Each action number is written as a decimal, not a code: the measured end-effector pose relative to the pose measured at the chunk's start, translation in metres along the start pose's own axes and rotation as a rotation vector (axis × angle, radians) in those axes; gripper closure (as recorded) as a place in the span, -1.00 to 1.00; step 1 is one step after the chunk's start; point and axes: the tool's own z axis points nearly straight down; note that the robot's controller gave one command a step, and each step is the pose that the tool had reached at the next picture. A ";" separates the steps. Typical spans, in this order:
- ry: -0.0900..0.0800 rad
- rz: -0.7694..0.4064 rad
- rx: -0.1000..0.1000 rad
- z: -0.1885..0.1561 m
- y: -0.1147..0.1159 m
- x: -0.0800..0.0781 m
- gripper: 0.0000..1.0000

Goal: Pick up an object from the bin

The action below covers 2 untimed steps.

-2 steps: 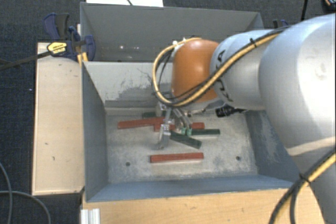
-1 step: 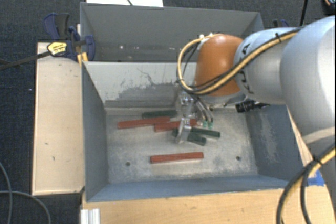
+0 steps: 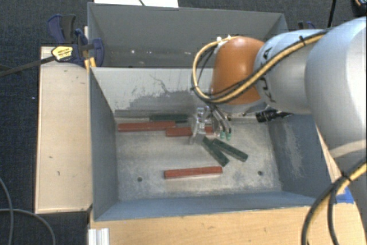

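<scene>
My gripper (image 3: 202,123) hangs low over the middle of the bin, below the orange wrist cover. Its tip is just above the right end of a short red-brown bar (image 3: 179,132). Two dark green bars (image 3: 225,151) lie side by side right under and to the right of it. A longer red-brown bar (image 3: 145,127) and a dark green bar (image 3: 168,118) lie to its left along the back of the floor. Nothing shows as held.
Another red-brown bar (image 3: 192,172) lies alone nearer the front of the bin floor. The arm and its cables cover the bin's right rear part. The left and front of the floor are bare metal.
</scene>
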 end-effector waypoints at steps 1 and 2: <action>-0.001 -0.007 0.000 -0.145 -0.020 0.010 1.00; 0.007 -0.007 0.001 -0.140 -0.019 0.011 -1.00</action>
